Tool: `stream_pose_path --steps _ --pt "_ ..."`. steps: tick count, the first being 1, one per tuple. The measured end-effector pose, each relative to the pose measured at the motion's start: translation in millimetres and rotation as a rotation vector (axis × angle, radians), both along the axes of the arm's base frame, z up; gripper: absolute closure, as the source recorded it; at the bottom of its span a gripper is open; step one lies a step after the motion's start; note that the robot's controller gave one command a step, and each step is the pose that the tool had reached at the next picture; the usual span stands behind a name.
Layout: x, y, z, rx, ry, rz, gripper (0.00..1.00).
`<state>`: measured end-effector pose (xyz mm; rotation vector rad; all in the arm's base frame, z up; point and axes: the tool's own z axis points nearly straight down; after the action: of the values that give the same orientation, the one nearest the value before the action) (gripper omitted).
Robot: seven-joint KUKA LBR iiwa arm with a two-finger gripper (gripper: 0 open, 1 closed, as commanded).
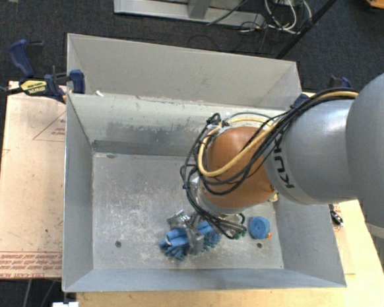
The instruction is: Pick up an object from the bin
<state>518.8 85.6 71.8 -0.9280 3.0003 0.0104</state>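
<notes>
The gripper is held low over a blue spiky object, presumably for grasping; its opening cannot be told.

"How many things lie in the bin?"

"One round blue disc near the front right corner. One small orange bit beside it. By the front edge, a clump of blue ridged pieces, too tangled to count."

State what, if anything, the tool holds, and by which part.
It cannot be told: the tool is down at a blue jagged thing near the bin's front wall, its grip hidden.
</notes>
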Motion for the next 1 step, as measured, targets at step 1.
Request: stream_pose_path --steps 1 --pt "27.6 5.8 123.4 0.002 -0.003 0.060 1.00"
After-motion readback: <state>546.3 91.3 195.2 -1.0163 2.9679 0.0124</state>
